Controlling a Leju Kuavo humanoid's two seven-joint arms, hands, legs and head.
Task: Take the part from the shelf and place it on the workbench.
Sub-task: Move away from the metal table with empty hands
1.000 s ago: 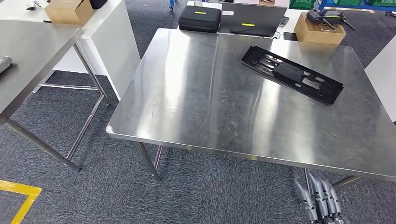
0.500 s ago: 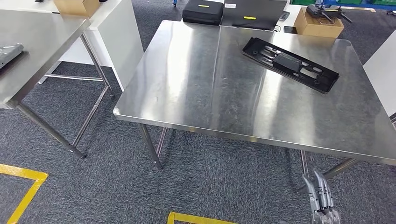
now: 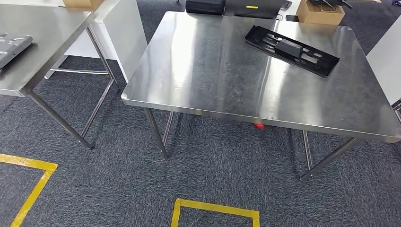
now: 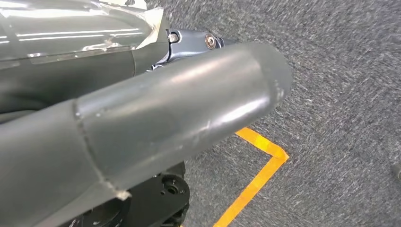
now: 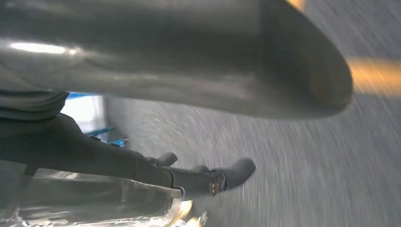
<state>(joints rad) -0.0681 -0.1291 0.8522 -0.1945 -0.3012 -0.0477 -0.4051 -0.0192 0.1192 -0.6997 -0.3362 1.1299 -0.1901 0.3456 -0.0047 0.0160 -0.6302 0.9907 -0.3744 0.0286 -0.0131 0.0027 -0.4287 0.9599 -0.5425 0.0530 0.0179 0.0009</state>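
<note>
A long black plastic part (image 3: 291, 49) with cut-outs lies flat on the steel workbench (image 3: 208, 75), toward its far right side. No hand is near it. In the left wrist view my left hand (image 4: 179, 109) hangs over the grey carpet, its thick thumb stretched out and nothing in it. In the right wrist view my right hand (image 5: 189, 61) also hangs over the blurred floor, and its dark fingers (image 5: 222, 177) are held out straight and apart from the thumb, with nothing between them.
A second steel table (image 3: 47, 33) stands to the left with a grey item (image 3: 12, 45) on it. A white cabinet (image 3: 125, 33), a black case (image 3: 205, 5) and a cardboard box (image 3: 321, 12) lie beyond. Yellow tape (image 3: 215, 208) marks the carpet in front of the workbench.
The whole view has shifted: the workbench sits higher and farther off in the picture and more floor shows. My right hand has dropped out of the bottom of the head view.
</note>
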